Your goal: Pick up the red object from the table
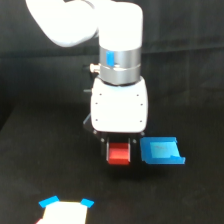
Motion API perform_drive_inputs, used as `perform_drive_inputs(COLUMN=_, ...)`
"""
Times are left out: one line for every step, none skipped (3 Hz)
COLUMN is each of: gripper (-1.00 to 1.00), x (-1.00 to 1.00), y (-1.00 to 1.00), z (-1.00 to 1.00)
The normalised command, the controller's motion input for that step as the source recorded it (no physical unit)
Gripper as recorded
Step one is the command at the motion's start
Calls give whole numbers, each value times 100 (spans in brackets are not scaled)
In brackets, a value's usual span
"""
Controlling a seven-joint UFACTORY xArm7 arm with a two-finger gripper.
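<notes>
The red object sits directly beneath the white gripper body, between the two dark fingers of the gripper, which flank it closely on either side and appear clenched on it. Whether the block rests on the black table or hangs just above it cannot be told. Just to its right lies a flat blue piece. Near the bottom edge, left of centre, is a pale object with blue corners.

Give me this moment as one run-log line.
gripper: around red object, closure unclear | red object: contact with table unclear | blue piece: exterior view's right of red object
</notes>
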Motion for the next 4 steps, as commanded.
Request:
perform_drive_inputs(gripper=-100, x=5, y=100, z=100)
perform_drive_inputs(gripper=-100, x=92, y=28, z=100)
perform_drive_inputs(gripper=-67, x=-66, y=-100, z=100)
perform_drive_inputs(gripper=-100, x=-35, y=-20, z=65)
